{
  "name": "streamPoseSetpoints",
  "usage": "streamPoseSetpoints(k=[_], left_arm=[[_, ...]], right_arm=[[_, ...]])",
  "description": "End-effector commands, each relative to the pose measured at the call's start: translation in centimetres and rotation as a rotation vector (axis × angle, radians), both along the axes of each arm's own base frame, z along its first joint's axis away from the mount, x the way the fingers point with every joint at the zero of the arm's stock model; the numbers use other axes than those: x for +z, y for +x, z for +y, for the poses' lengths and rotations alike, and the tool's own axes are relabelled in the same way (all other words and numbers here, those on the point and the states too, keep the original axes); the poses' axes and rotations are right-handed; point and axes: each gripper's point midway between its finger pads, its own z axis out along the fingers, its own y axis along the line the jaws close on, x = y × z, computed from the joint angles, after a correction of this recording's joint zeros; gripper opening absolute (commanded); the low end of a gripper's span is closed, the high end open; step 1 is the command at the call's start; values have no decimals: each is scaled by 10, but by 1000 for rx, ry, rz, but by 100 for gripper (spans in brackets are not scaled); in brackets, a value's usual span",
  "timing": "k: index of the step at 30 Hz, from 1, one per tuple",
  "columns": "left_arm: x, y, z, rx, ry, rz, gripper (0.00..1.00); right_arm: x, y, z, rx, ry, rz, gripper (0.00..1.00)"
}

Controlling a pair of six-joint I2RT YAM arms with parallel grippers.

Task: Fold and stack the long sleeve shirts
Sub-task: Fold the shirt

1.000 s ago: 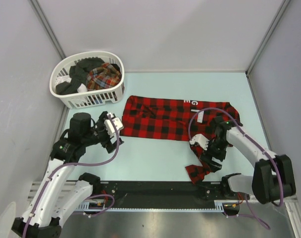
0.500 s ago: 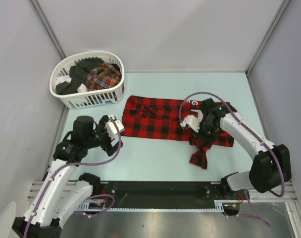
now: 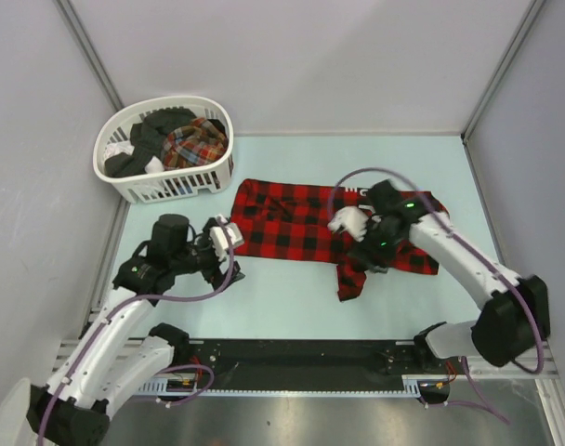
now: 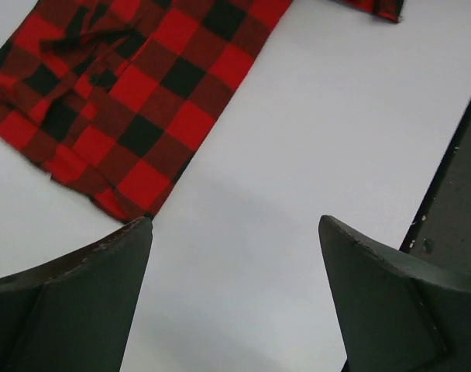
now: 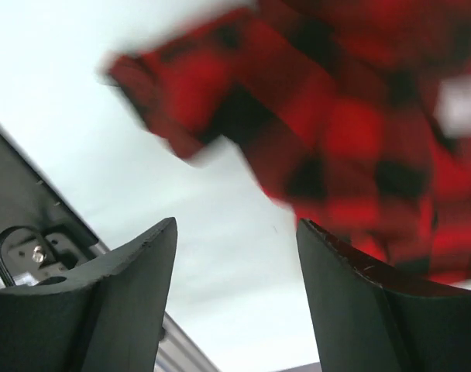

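One sleeve [image 3: 350, 282] of the red-checked shirt [image 3: 282, 218] has come left toward its body, my right tool [image 5: 235, 225] and left tool [image 4: 235, 221] both wide, so folding has begun.

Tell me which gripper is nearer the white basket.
Left. The left gripper hovers just robot-side of the white basket; the right gripper is farther off, over the red-and-black shirt.

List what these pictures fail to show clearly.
Top view: clothes in the basket overlap; shirt count unclear.
Top view: right gripper covers part of the red shirt.
Right wrist view: shirt blurred, checks smeared.
Left wrist view: shirt cut off by the top edge.
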Motion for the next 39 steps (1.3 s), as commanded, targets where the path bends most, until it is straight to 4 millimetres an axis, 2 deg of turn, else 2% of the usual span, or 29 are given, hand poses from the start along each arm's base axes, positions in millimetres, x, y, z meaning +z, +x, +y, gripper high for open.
streamPoseSetpoints(k=[1, 3, 4, 5, 6, 7, 8, 9, 10, 11, 12, 13, 14, 15, 17, 18, 19, 23, 27, 29, 31, 32, 34, 35, 36, 38, 39], left_arm=[[4, -17, -53, -292, 45, -90, 91], [2, -17, -75, -416, 124, -182, 89], [9, -23, -94, -486, 161, -247, 88], [-6, -20, -110, -551, 224, -251, 86], [-5, -19, -126, -588, 240, -293, 84], [1, -26, -151, -655, 254, -337, 81], [-21, -26, -167, -706, 307, -310, 78], [-27, -27, -184, -734, 311, -310, 77], [-20, -36, -206, -777, 294, -327, 72], [-25, -41, -219, -801, 284, -299, 69], [-49, -43, -232, -825, 311, -246, 67], [-43, -49, -251, -834, 279, -234, 65], [-51, -54, -260, -852, 271, -201, 65], [-68, -56, -268, -860, 287, -156, 64], [-72, -59, -285, -849, 273, -114, 61], [-88, -60, -290, -850, 286, -71, 61], [-86, -58, -298, -819, 267, -47, 61], [-111, -51, -311, -752, 291, 21, 58], [-138, -49, -303, -700, 356, 85, 54], [-155, -51, -292, -681, 418, 137, 49], [-157, -53, -287, -662, 440, 170, 39], [-154, -55, -283, -661, 444, 184, 35], [-149, -65, -279, -669, 425, 224, 19], [-139, -69, -277, -673, 413, 233, 13], [-131, -75, -278, -682, 397, 241, 2], [-106, -93, -281, -725, 328, 287, 0], [-78, -101, -287, -742, 264, 280, 0]], right_arm=[[22, 10, -36, -201, 216, -24, 66], [18, 19, -50, -298, 290, 9, 63], [18, 24, -53, -332, 321, 25, 62], [15, 27, -55, -369, 346, 50, 61], [10, 32, -58, -424, 394, 107, 58], [7, 37, -59, -457, 419, 133, 56], [7, 44, -57, -498, 449, 150, 53], [-1, 48, -56, -535, 486, 211, 50], [-3, 53, -59, -572, 509, 225, 49], [-5, 61, -59, -607, 532, 234, 48], [-8, 65, -56, -625, 564, 270, 46], [-9, 70, -58, -648, 584, 278, 46], [-8, 76, -58, -659, 601, 279, 45], [-6, 77, -55, -668, 622, 297, 45], [-10, 78, -55, -684, 630, 320, 44], [-14, 75, -55, -692, 631, 335, 43], [-17, 75, -55, -698, 633, 343, 43], [-38, 74, -58, -747, 613, 380, 44], [-60, 76, -66, -804, 577, 425, 43], [-73, 75, -71, -829, 542, 455, 44], [-78, 73, -72, -838, 522, 468, 44], [-82, 72, -74, -847, 502, 466, 43], [-89, 73, -76, -850, 483, 453, 43], [-93, 72, -78, -861, 462, 449, 43], [-96, 72, -77, -861, 455, 449, 43], [-99, 73, -79, -866, 439, 440, 42], [-100, 74, -79, -871, 435, 439, 42]])
